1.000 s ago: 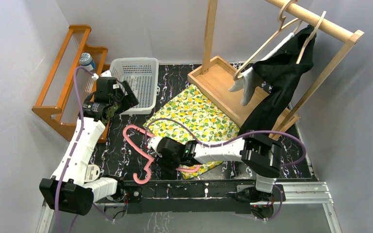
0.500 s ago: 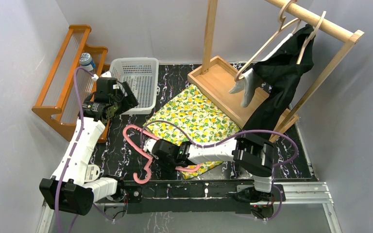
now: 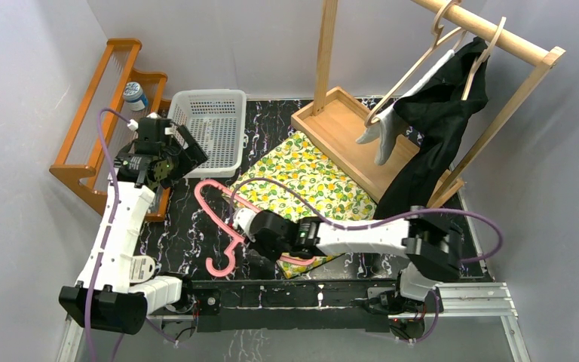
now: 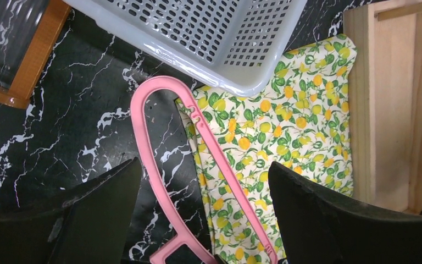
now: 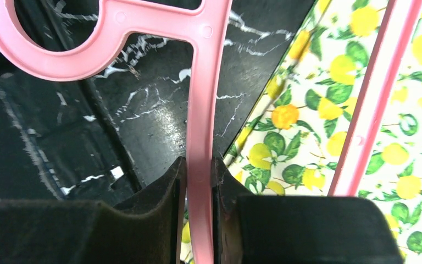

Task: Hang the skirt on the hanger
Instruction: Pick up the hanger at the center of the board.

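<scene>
The lemon-print skirt lies flat on the black marble table, also in the left wrist view and right wrist view. A pink plastic hanger is partly over the skirt's left edge, hook toward the near edge. My right gripper is shut on the hanger's near arm. My left gripper is open and empty, held above the hanger's far loop beside the white basket.
A white plastic basket stands at the back left, an orange wooden rack with a bottle left of it. A wooden clothes stand at the back right holds wooden hangers and a black garment.
My right gripper has closed on the pink hanger and raised it slightly. My left gripper has moved a little left and toward the near edge. The skirt has not moved.
</scene>
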{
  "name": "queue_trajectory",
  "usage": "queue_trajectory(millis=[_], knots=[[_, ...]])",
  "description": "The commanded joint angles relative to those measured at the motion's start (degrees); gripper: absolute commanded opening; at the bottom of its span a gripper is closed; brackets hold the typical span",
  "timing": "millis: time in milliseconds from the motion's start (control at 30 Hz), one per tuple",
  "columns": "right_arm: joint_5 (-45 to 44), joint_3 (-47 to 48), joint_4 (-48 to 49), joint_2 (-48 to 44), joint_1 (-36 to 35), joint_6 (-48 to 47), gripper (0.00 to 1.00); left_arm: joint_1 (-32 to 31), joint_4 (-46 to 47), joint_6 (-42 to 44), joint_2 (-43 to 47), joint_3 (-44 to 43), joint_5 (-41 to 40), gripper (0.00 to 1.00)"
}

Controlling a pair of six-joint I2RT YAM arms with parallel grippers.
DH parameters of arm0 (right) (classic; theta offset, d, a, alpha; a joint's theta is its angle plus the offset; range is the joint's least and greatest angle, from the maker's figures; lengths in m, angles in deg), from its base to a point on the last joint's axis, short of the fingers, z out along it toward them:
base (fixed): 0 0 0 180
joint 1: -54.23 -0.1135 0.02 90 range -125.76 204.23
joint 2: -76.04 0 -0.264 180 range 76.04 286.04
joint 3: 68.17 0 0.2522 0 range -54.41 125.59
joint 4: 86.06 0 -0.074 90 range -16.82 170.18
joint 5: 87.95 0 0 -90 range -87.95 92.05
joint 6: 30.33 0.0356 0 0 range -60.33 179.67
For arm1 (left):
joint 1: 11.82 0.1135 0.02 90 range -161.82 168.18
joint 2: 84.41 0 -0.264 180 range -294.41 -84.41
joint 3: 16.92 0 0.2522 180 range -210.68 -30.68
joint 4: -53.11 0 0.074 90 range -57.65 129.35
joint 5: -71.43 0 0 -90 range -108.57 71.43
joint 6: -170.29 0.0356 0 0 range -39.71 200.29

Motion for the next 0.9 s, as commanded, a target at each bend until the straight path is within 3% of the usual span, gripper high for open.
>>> queue_trajectory(millis=[0,200,433,867], knots=[[-0.4,-3.5,6.4,-8.6,0.2,0.6,0.11,1.5,-6.8,-3.6,2.4,-4.2,1.7,0.85],[4.2,-10.3,10.3,-16.2,1.5,2.8,0.1,1.6,-4.6,-9.9,7.0,3.9,6.2,0.87],[7.9,-13.6,13.0,-21.3,4.8,6.3,0.09,1.7,10.1,-15.1,11.9,17.3,23.1,0.87],[12.6,-14.8,20.5,-24.6,9.9,12.9,0.09,1.7,29.3,-19.5,14.4,31.3,41.1,0.85]])
